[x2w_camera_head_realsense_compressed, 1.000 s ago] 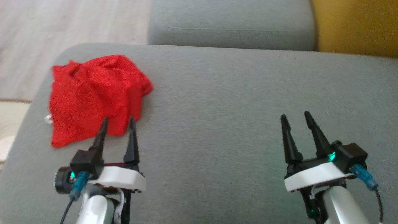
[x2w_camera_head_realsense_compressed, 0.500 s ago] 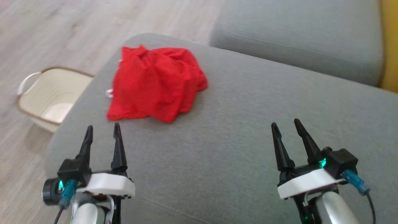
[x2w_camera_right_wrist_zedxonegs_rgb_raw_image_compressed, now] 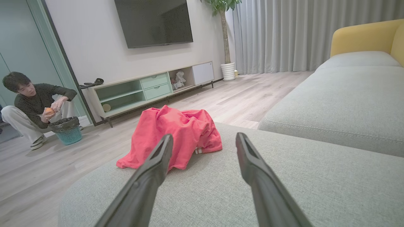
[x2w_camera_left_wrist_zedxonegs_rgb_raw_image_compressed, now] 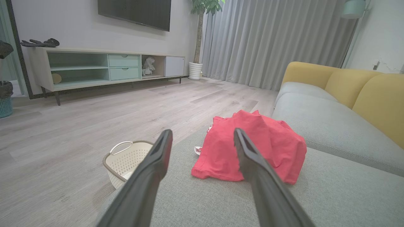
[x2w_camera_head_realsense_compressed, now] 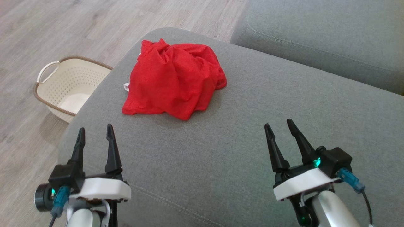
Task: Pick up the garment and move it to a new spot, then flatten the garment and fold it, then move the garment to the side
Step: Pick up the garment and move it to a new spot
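A crumpled red garment (x2w_camera_head_realsense_compressed: 173, 82) lies in a heap on the grey sofa cushion (x2w_camera_head_realsense_compressed: 252, 132), close to its far left corner. It also appears ahead of the fingers in the left wrist view (x2w_camera_left_wrist_zedxonegs_rgb_raw_image_compressed: 252, 151) and the right wrist view (x2w_camera_right_wrist_zedxonegs_rgb_raw_image_compressed: 176, 135). My left gripper (x2w_camera_head_realsense_compressed: 94, 137) hovers open near the cushion's front left edge, a short way short of the garment, nothing between its fingers. My right gripper (x2w_camera_head_realsense_compressed: 279, 127) is open and empty over the right part of the cushion, well away from the cloth.
A cream perforated basket (x2w_camera_head_realsense_compressed: 68, 86) stands on the wood floor left of the cushion. A second grey cushion (x2w_camera_head_realsense_compressed: 322, 37) lies beyond. Yellow backrests (x2w_camera_left_wrist_zedxonegs_rgb_raw_image_compressed: 363, 91) line the sofa. A person (x2w_camera_right_wrist_zedxonegs_rgb_raw_image_compressed: 34, 104) crouches by a teal bin (x2w_camera_right_wrist_zedxonegs_rgb_raw_image_compressed: 68, 132) near a TV cabinet (x2w_camera_right_wrist_zedxonegs_rgb_raw_image_compressed: 151, 88).
The head camera has turned left, so the whole picture shifted and the basket came into sight. The left gripper now stands clear of the garment's edge. Both grippers stay open.
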Controlling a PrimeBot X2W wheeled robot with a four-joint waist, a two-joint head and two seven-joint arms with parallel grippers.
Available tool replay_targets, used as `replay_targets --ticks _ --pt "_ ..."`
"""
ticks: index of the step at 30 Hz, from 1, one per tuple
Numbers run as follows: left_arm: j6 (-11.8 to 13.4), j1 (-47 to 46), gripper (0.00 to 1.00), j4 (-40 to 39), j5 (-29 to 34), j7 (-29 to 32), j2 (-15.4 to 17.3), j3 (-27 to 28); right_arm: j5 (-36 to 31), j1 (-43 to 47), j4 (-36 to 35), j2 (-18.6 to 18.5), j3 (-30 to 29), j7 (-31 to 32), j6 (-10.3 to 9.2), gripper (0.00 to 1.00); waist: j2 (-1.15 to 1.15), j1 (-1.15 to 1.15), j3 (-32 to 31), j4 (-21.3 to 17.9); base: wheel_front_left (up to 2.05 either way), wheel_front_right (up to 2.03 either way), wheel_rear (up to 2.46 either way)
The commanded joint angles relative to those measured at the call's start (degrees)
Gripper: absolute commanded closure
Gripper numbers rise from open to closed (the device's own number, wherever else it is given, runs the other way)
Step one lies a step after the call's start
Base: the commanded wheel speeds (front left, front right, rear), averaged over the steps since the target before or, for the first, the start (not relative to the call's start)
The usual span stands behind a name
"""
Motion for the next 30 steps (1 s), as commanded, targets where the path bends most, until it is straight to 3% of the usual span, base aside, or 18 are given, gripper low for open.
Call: replay_targets --ticks 1,9,20,30 --pt "0.19 -2.04 0.0 -2.07 0.01 -0.7 0.06 2.1 0.54 -2.41 -1.58 -0.13 1.17 -0.69 -0.05 0.0 0.0 0.0 -0.05 -0.08 0.0 0.0 0.0" --pt "-2.43 -4.3 0.0 0.88 -1.05 -0.7 0.06 4.15 0.09 -0.79 -2.45 -0.13 -1.09 -1.06 -0.05 0.0 0.0 0.0 0.73 -1.96 0.0 0.0 0.0" --pt "-9.14 -15.45 0.0 10.66 -0.41 -0.62 3.35 4.79 -4.36 -1.21 -8.57 -0.14 -6.16 0.88 -0.05 0.0 0.0 0.0 9.21 -8.6 0.0 0.0 0.0" --pt "-13.01 -33.27 0.0 23.97 -1.31 8.52 7.73 2.84 -6.35 -1.3 -17.19 -1.25 -10.61 3.75 -0.05 0.0 0.0 0.0 17.18 -14.46 0.0 0.0 0.0"
